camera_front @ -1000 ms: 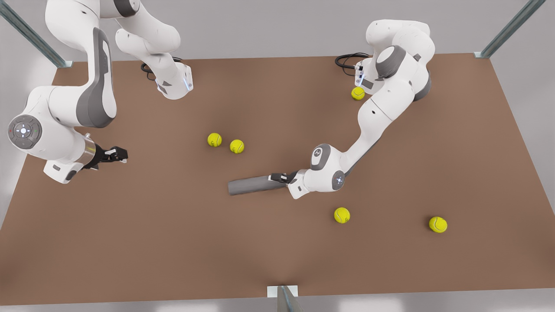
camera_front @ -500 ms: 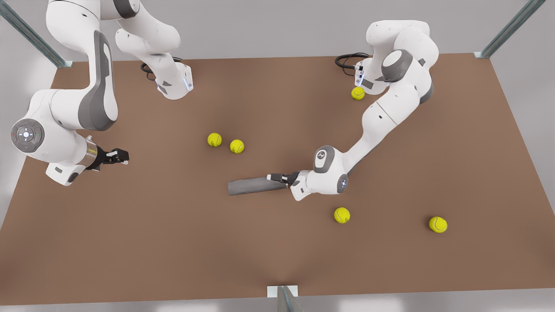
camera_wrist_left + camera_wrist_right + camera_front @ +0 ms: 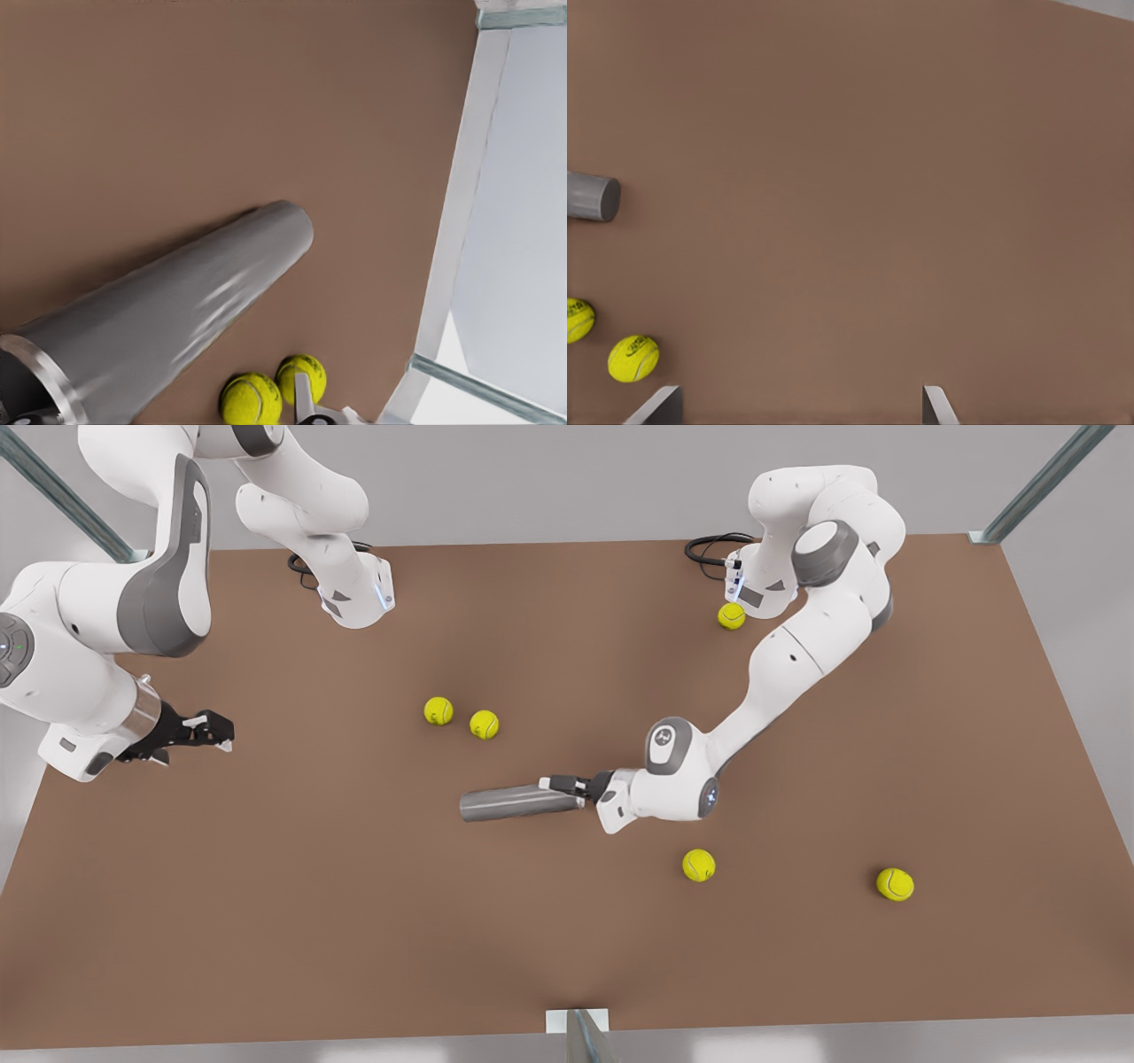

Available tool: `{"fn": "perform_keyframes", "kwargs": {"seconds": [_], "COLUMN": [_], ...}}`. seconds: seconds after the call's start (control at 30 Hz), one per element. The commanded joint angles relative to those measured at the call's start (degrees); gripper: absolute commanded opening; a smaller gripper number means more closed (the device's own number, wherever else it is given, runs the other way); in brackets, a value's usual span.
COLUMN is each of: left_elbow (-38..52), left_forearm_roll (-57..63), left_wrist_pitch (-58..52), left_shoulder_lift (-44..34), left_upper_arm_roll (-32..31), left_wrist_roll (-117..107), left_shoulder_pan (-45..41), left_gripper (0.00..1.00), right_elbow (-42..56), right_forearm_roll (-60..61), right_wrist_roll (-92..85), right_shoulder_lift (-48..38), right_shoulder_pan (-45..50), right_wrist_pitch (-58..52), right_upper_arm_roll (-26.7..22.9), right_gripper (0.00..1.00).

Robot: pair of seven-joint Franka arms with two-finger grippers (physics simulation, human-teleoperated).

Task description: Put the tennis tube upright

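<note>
In the front view, the dark grey tennis tube (image 3: 514, 803) lies on its side in the middle of the brown counter (image 3: 354, 921). The left claw (image 3: 560, 786) is open at the tube's end toward the front view's right. The right claw (image 3: 208, 731) hangs over the counter's edge at the front view's left, well apart from the tube, its fingers apart, and that arm has just drawn back. Two yellow tennis balls (image 3: 461, 717) sit just beside each other near the tube. In the left wrist view, the tube (image 3: 177, 310) stretches away, its silvery rim (image 3: 40, 376) nearest the camera. In the right wrist view, two finger tips (image 3: 935, 405) stand wide apart above the bare counter (image 3: 877, 177).
</note>
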Motion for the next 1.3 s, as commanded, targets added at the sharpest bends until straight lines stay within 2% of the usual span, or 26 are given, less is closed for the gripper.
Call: {"fn": "perform_keyframes", "kwargs": {"seconds": [0.0, 0.07, 0.1, 0.17, 0.2, 0.3, 0.33, 0.4, 0.43, 0.57, 0.77, 1.0, 1.07, 1.27], "left_elbow": [-0.03, -0.03, -0.03, -0.03, -0.03, -0.03, 0.05, 0.05, -0.03, -0.03, -0.03, 0.23, 1.46, 2.43], "left_forearm_roll": [0.12, 0.21, 0.21, 0.3, 0.3, 0.65, 0.74, 0.74, 0.74, 0.74, 2.05, 25.61, 30.18, 35.63], "left_wrist_pitch": [-0.65, -0.83, -0.83, -0.83, -0.83, -0.83, -0.83, -0.83, -0.91, -4.51, -13.04, -28.69, -30.71, -39.41], "left_shoulder_lift": [-0.21, -0.39, -0.56, -0.56, -0.56, -0.21, -0.21, -0.21, -0.3, -0.65, -13.39, -25.08, -26.05, -26.67], "left_upper_arm_roll": [-0.49, -1.71, -2.07, -2.16, -2.16, -1.63, -1.63, -1.63, -1.63, -2.07, 0.74, 2.68, 2.68, 2.06], "left_wrist_roll": [-0.89, -2.12, -2.39, -3.09, -3.27, -2.92, -2.83, -2.92, -3.09, -3.09, -8.98, -25.15, -32.35, -35.96], "left_shoulder_pan": [0.56, 1.62, 1.79, 1.62, 1.53, 1.0, 1.0, 1.09, 1.53, 4.08, 5.84, 5.75, 4.78, 4.08], "left_gripper": [1.0, 0.99, 0.88, 0.56, 0.51, 0.48, 0.44, 0.27, 0.21, 0.21, 0.21, 0.21, 0.21, 0.21], "right_elbow": [0.04, -0.23, -0.23, -0.32, -0.4, -0.84, -0.84, -1.46, -1.46, -1.46, -1.46, -1.02, -1.02, -1.28], "right_forearm_roll": [0.07, 0.16, 0.16, 0.07, 0.16, 0.16, 0.16, 0.16, 0.16, 0.16, 0.51, 0.6, 0.6, 0.78], "right_wrist_roll": [0.11, -0.07, -0.16, -0.25, -0.25, -1.92, -2.0, -3.06, -3.06, -3.06, -2.97, -2.53, -2.44, -2.8], "right_shoulder_lift": [-0.06, 0.2, 0.29, 0.55, 0.64, 0.82, 0.9, 1.17, 1.17, 1.43, 1.78, 1.61, 1.61, 1.87], "right_shoulder_pan": [-0.04, -0.04, -0.04, -0.04, -0.13, -0.74, -1.0, -1.18, -1.18, -1.18, -1.18, -1.09, -1.09, -1.09], "right_wrist_pitch": [-0.78, -0.78, -0.78, -0.78, -0.78, -0.78, -0.78, -0.87, -0.87, -0.87, -0.87, -0.87, -0.87, -0.87], "right_upper_arm_roll": [-0.03, -0.29, -0.3, -0.65, -0.82, -1.61, -1.61, -1.61, -1.61, -1.61, -1.61, -1.53, -1.53, -1.53], "right_gripper": [1.0, 1.0, 1.0, 1.0, 1.0, 1.0, 1.0, 1.0, 1.0, 1.0, 1.0, 1.0, 1.0, 1.0]}}
